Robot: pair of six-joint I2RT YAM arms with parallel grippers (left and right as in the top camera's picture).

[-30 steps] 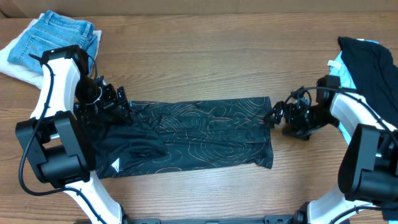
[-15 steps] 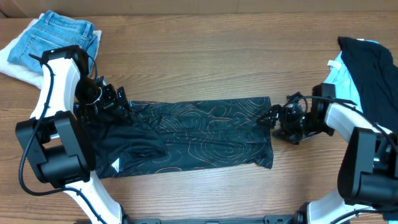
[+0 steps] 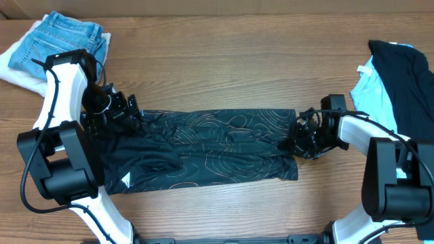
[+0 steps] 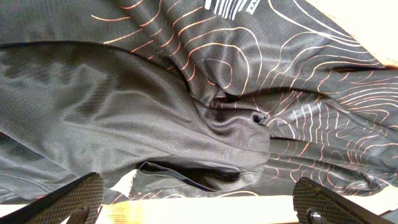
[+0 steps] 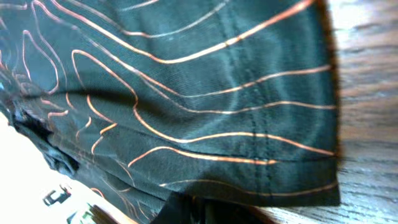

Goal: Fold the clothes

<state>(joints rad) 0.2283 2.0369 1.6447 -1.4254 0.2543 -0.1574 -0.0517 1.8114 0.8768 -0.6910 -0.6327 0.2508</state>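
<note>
Bright even light, soft shadows, overhead sharp — jersey (image 5: 186, 93) softly blurred in right wrist close-up

One jersey (image 3: 224, 146), one jeans (image 3: 64, 37), one black garment (image 3: 407, 81), two tools (image 3: 130, 110) (image 3: 298, 139).

In the overhead view the left arm (image 3: 64, 122) covers the left end of the jersey (image 3: 217, 146), and the left tool (image 3: 134, 112) is half lost among its own cables there. Its wrist view cuts both fingers (image 4: 68, 202) off at the lower edge and the white lettering (image 4: 233, 6) off at the top (unreadable). The right tool (image 3: 293, 141), closed on the jersey's right hem, shows in its own wrist view only as a dark blur at the bottom. The white cloth (image 3: 13, 71) beneath the jeans and the black garment (image 3: 407, 74) run out of frame. The pale blue item (image 3: 369, 91) under that garment is mostly hidden.
</note>
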